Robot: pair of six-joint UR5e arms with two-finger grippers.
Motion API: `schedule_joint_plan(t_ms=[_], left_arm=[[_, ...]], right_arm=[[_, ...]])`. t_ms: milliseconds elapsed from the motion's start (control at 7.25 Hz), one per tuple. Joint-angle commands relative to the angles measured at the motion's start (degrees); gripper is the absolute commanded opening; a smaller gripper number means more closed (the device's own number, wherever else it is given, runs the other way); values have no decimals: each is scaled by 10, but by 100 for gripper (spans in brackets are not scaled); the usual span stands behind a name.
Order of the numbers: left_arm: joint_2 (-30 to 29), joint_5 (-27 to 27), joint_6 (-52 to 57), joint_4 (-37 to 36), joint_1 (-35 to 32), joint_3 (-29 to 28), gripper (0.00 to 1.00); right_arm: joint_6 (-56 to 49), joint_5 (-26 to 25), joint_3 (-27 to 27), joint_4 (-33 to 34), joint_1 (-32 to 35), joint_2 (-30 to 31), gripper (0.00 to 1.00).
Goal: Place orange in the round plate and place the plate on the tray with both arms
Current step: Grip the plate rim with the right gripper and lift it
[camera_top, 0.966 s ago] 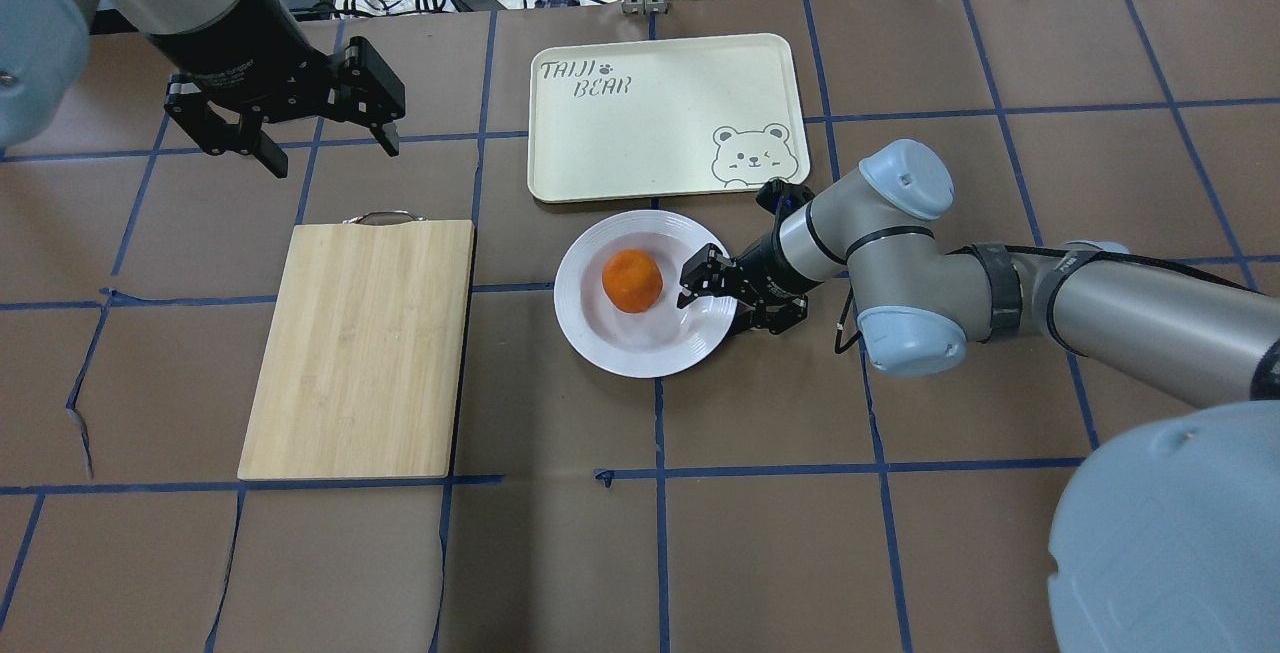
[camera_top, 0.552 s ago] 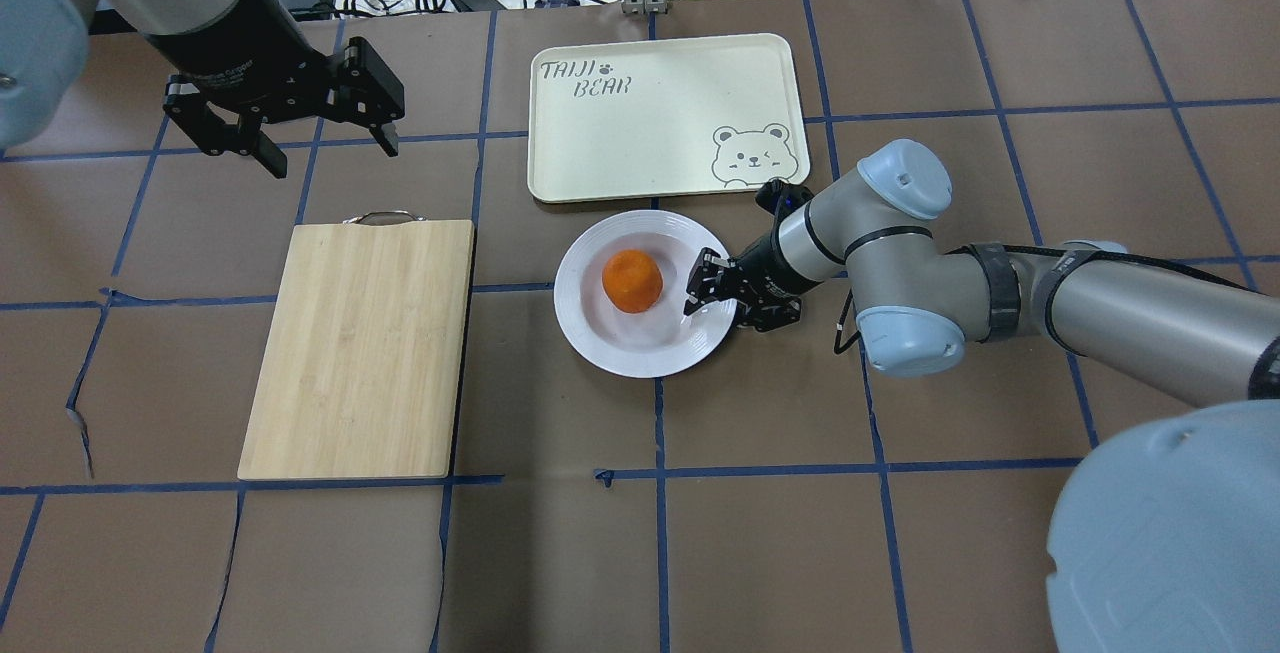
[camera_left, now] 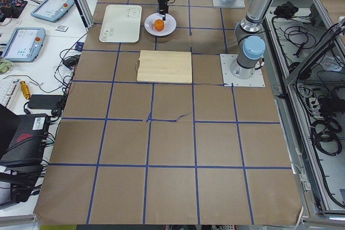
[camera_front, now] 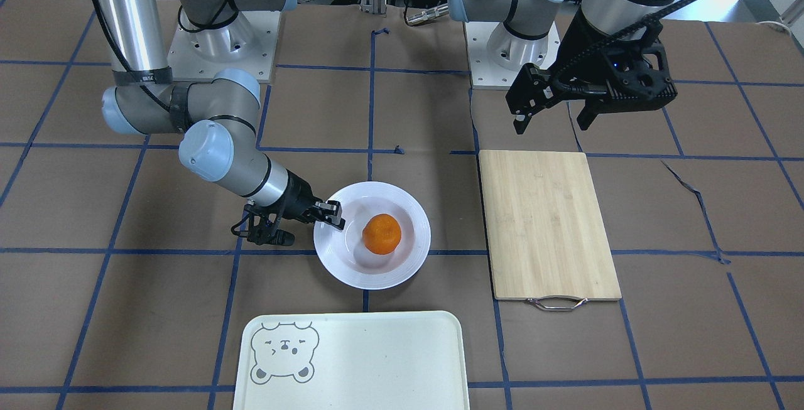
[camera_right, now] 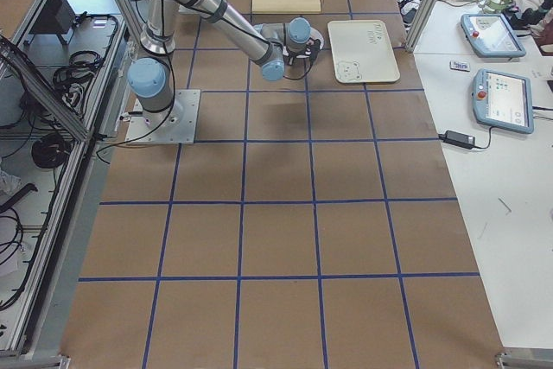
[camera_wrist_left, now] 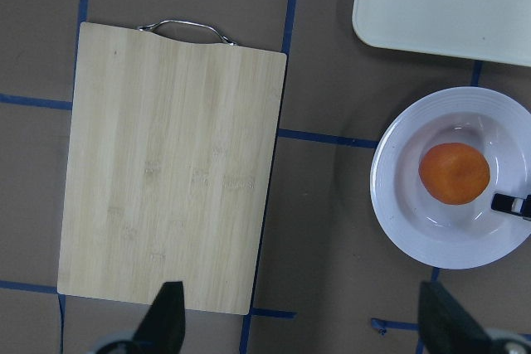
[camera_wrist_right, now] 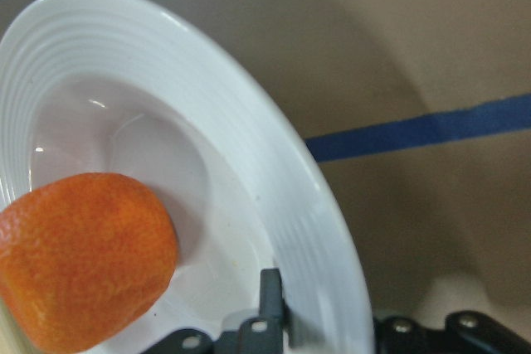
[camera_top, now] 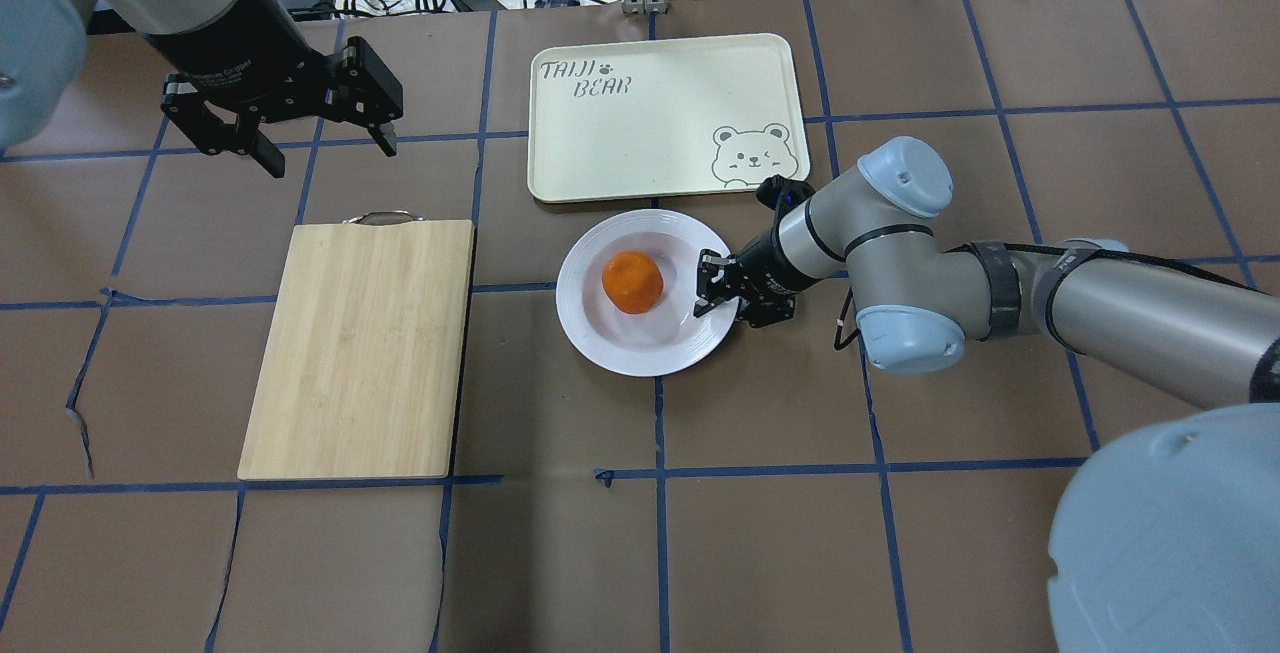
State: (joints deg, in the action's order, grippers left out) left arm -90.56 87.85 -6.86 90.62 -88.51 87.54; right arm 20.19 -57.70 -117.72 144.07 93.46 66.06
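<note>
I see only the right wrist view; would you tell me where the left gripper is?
Observer: The left gripper hangs open above the table past the board, well away from the plate.
Operator: Thank you. Where is the tray from the plate?
Observer: The tray lies flat just beyond the plate on the side away from the robot, apart from it.

Brown blue-taped table (camera_top: 760,533), white side benches (camera_right: 510,239)

Overhead and front cameras face oppositely — both frame the round plate (camera_top: 580,323).
</note>
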Motion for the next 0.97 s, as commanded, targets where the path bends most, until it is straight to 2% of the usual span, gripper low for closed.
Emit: schedule_joint_plan(t_ms=[0, 414, 552, 690, 828], left_arm=[[0, 1, 0, 0, 0, 0, 100], [0, 2, 0, 0, 0, 0, 100], [0, 2, 0, -1, 0, 0, 100], [0, 2, 0, 0, 0, 0, 100], [0, 2, 0, 0, 0, 0, 100]], right_arm=[[23, 8, 22, 13, -8, 4, 23], [42, 8, 57, 12, -9, 2, 22], [48, 9, 59, 11, -10, 4, 19], [48, 8, 57, 11, -11, 6, 11], [42, 7, 50, 13, -9, 6, 7]])
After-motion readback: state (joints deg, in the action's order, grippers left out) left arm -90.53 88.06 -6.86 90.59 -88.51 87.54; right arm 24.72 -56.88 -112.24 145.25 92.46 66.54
